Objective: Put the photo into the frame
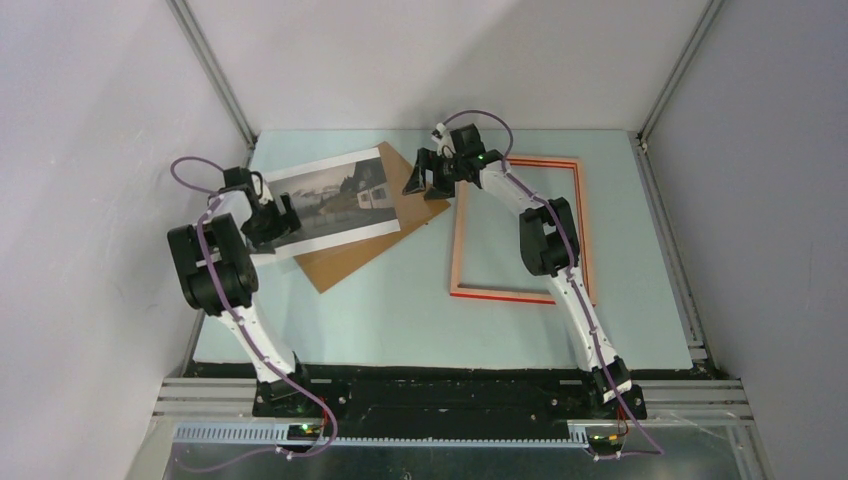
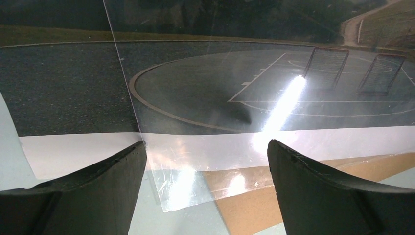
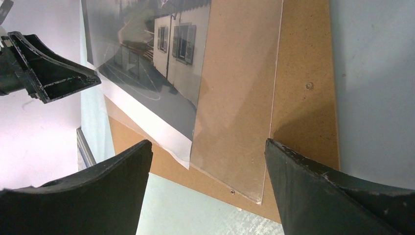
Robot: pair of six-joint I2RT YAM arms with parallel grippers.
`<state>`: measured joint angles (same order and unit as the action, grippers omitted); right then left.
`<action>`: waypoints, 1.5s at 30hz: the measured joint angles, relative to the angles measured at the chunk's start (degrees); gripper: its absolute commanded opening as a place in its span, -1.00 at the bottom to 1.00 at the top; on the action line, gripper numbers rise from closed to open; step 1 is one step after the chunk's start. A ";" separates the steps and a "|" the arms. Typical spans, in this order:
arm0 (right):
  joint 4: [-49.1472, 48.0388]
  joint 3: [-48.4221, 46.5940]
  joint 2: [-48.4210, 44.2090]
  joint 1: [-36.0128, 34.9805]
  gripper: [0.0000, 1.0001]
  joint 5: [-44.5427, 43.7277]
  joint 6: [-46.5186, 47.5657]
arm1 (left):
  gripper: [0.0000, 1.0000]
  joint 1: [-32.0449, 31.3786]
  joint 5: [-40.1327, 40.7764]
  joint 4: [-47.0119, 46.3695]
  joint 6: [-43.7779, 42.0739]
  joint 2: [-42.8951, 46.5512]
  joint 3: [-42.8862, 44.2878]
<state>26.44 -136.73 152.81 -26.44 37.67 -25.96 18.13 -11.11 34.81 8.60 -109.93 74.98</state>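
Observation:
The photo (image 1: 335, 200), a grey misty landscape with a house and white margins, lies at the back left on a brown backing board (image 1: 350, 262). A clear sheet (image 2: 195, 161) covers it and overhangs onto the board (image 3: 306, 98). My left gripper (image 1: 275, 215) hovers over the photo's near-left corner, open, with the white margin and the sheet's corner between its fingers (image 2: 205, 152). My right gripper (image 1: 425, 175) hangs open over the board's right end, above the sheet's corner (image 3: 235, 107). The frame (image 1: 458, 235) lies flat to the right, pale orange side up, with nothing inside it.
The pale green table (image 1: 400, 320) is walled on three sides, with metal rails (image 1: 215, 70) in the corners. The right arm's links (image 1: 545, 240) reach over the frame. The left gripper's finger (image 3: 49, 73) shows in the right wrist view.

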 measured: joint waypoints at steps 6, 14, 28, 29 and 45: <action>-1.90 1.42 -0.02 0.50 0.74 1.64 -0.94 | 0.89 1.09 -2.71 -0.59 -0.04 0.50 -0.61; -3.58 2.91 -0.44 0.98 0.67 2.73 -1.22 | 0.82 2.69 -7.26 -1.73 -0.70 1.44 -1.97; -5.01 5.31 -1.38 2.43 0.58 2.78 -1.01 | 0.75 3.54 -14.38 -0.98 -2.21 3.45 -3.80; -5.18 5.49 -1.42 2.45 0.58 2.75 -0.98 | 0.75 3.65 -14.69 -0.98 -2.23 3.61 -3.82; -5.42 6.21 -1.53 1.92 0.56 4.72 -0.79 | 0.75 2.45 -25.70 -1.03 -2.12 4.85 -3.85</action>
<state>21.02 -130.52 151.28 -24.51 42.39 -26.74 20.58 -36.82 33.78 6.48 -105.08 71.13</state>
